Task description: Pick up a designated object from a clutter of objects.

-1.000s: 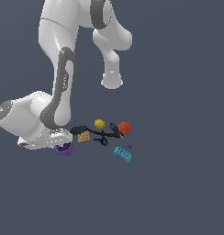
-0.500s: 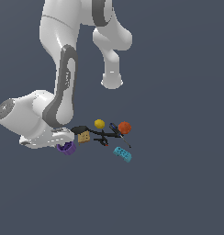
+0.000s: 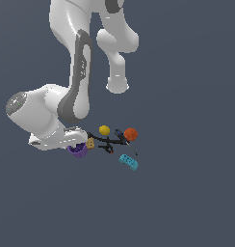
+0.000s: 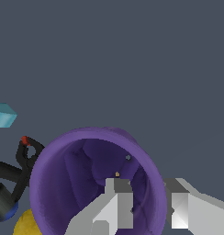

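While the purple cup (image 4: 93,183) is held up off the surface at the end of the clutter nearest the exterior view's left, partly over the tan block (image 3: 90,143), the gripper (image 4: 146,204) straddles its rim, one finger (image 4: 116,202) inside the hollow and the other outside the wall. Jaws look closed onto that wall, or very nearly; the cup moves with them. A clean lift, by this reading, calls for keeping a firm squeeze on the thin ribbed side and a straight rise so the cup does not tip or drag the black tools (image 3: 110,142). Farther out lie the yellow ball (image 3: 104,130), orange ball (image 3: 131,134) and cyan brick (image 3: 128,161).
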Robot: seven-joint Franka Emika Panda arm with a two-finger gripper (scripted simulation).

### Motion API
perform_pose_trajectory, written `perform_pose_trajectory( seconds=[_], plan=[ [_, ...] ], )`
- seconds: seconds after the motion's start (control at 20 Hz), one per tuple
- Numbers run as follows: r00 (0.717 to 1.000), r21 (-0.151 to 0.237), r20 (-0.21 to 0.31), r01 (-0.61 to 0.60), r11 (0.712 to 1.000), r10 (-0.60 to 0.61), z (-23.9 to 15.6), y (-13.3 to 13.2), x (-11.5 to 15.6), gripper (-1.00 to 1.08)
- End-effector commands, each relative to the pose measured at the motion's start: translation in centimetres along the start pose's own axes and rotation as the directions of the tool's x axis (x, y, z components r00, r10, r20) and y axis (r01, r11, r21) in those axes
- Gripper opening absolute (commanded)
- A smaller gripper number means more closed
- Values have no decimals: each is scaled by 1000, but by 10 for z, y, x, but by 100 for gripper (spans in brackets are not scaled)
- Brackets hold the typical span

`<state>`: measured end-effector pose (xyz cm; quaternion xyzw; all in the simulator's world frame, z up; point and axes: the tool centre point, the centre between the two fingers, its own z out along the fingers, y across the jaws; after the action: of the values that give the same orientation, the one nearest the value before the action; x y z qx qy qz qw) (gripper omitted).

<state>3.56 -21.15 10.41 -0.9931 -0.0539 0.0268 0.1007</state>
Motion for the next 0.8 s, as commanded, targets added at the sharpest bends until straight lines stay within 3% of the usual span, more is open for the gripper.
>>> perform_pose_trajectory(
  seconds=[0.0,0.75],
  plan=[
    [1000,-1,-2,1,1000,-1,-11,-22,-2,-100],
    [1000,-4,0,2,1000,-2,-88,-194,-25,-100]
  ],
)
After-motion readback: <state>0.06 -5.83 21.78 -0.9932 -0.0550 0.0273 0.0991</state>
